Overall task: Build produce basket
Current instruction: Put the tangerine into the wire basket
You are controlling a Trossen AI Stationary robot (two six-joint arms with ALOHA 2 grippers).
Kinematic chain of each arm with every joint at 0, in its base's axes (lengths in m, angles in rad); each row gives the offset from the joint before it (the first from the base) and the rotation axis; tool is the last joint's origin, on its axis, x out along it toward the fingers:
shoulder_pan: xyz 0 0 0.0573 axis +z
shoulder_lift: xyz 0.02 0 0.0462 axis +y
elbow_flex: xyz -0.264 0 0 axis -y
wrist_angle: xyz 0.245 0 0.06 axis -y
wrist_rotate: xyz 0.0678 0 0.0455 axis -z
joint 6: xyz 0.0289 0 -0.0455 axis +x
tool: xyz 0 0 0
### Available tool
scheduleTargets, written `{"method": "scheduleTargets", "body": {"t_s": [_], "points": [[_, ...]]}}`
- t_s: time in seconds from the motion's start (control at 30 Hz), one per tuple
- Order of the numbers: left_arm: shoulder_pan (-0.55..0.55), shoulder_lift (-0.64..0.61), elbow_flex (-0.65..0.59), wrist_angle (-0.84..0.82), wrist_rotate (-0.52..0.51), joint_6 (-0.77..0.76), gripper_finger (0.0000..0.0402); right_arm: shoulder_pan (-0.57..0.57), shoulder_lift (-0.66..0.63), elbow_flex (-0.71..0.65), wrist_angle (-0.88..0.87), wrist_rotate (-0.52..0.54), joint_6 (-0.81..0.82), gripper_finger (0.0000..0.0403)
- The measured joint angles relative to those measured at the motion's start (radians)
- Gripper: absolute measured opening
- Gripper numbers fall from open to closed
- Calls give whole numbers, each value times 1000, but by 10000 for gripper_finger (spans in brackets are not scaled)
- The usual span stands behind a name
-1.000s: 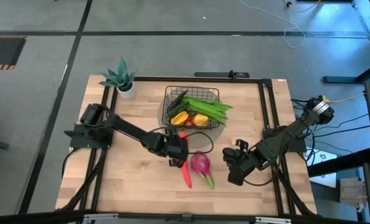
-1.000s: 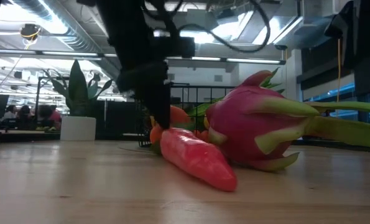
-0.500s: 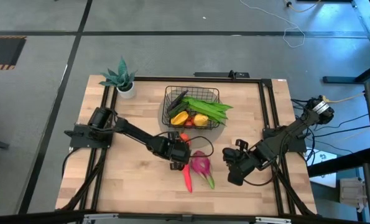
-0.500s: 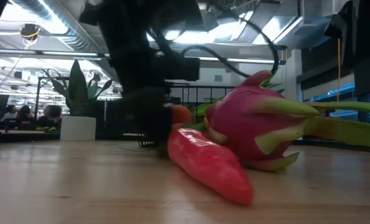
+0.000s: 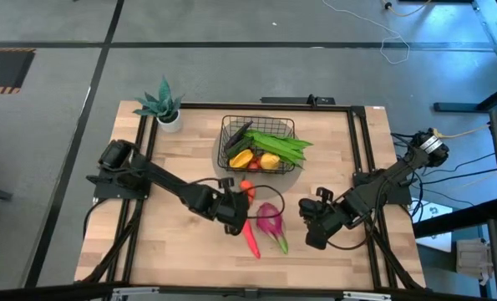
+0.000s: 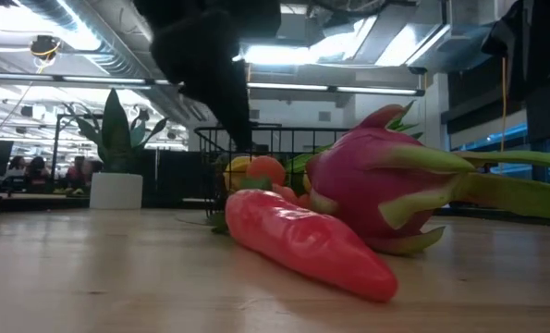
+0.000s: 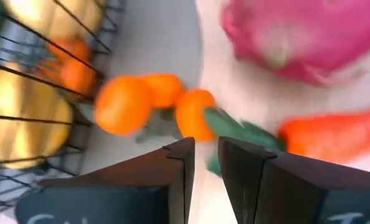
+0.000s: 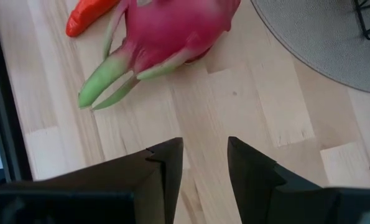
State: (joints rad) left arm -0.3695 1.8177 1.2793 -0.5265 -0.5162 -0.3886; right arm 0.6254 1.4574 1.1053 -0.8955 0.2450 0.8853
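The orange-red carrot (image 5: 251, 240) (image 6: 302, 240) lies on the table beside the pink dragon fruit (image 5: 270, 221) (image 6: 376, 185). A small cluster of oranges (image 5: 246, 188) (image 7: 125, 104) lies next to the black wire basket (image 5: 224, 142), which holds green bean pods, yellow fruit and other produce. My left gripper (image 5: 235, 220) (image 7: 206, 163) hangs over the carrot's leafy thick end (image 7: 234, 129), its fingers a narrow gap apart. My right gripper (image 5: 316, 220) (image 8: 204, 155) waits open over bare wood to the right of the dragon fruit. My left gripper points down at the carrot's green top, and a sliver of green (image 7: 211, 165) shows in the narrow gap between its fingers. I cannot tell whether the fingers touch it. The carrot lies flat on the table.
A grey round mat (image 5: 288, 177) lies under the basket. A teal potted plant (image 5: 164, 104) stands at the far left corner. Bare wood stretches along the near edge and the left side.
My left gripper has moved slightly toward the near edge, rising from the carrot's thick end. The carrot has slid toward the near edge, its pointed end leading. The dragon fruit has stayed put.
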Motion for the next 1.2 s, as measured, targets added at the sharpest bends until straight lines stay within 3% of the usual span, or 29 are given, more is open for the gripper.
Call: {"method": "scheduleTargets", "body": {"t_s": [0.43, 0.6, 1.2], "points": [[75, 22, -2, 12, 75, -2, 160, 0, 0, 0, 6, 0, -3, 116], [79, 23, -2, 27, 57, -2, 191, 0, 0, 0, 6, 26, -5, 116], [90, 125, -2, 154, 59, -47, 200, 14, 0, 0, 8, 34, -4, 116]]}}
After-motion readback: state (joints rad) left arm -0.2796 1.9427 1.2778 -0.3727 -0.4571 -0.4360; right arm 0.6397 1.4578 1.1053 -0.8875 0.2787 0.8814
